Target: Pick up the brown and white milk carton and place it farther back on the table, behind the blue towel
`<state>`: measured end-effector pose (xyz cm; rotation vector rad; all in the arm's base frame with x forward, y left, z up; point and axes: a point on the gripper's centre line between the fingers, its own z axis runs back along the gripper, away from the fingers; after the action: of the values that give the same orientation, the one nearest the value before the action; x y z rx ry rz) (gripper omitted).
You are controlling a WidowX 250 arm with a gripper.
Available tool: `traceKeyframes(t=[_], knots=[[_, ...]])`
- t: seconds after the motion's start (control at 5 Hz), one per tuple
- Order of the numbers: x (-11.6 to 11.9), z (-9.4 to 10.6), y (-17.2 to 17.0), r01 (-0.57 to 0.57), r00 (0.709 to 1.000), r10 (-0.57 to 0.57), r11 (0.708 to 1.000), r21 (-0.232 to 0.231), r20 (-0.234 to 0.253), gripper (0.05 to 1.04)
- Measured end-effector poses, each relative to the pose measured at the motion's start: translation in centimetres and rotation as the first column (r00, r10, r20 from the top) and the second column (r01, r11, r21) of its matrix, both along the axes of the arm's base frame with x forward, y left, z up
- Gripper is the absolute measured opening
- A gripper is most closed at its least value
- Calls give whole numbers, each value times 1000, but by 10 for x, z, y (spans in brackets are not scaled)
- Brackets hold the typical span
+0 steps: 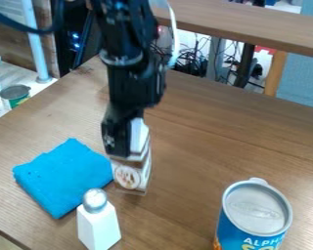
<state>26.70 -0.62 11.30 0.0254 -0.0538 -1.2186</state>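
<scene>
The table (191,146) is brown with darker streaks of wood grain. At the left, the cloth (64,176) is plain bright blue. The shaker (98,227) at lower left is white with a silver-grey cap (94,199). Near the centre, the gripper (125,146) is black and the box (128,177) whitish, with a round brown-and-cream emblem. At lower right, the can (244,228) is blue, lettered in white and yellow.

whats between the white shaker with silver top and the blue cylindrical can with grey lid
Bare brown wooden tabletop lies between the shaker and the can, as the camera view shows.
</scene>
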Motion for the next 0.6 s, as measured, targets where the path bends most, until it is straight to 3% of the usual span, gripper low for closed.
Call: traceKeyframes(t=[0.2, 0.4, 0.6], knots=[[13, 23, -4, -35, 999, 36, 999, -35, 40, 819], [25, 42, 0, -165, 982, 167, 986, -31, 83, 819], [42, 48, 29, -393, 915, 394, 919, -28, 89, 819]])
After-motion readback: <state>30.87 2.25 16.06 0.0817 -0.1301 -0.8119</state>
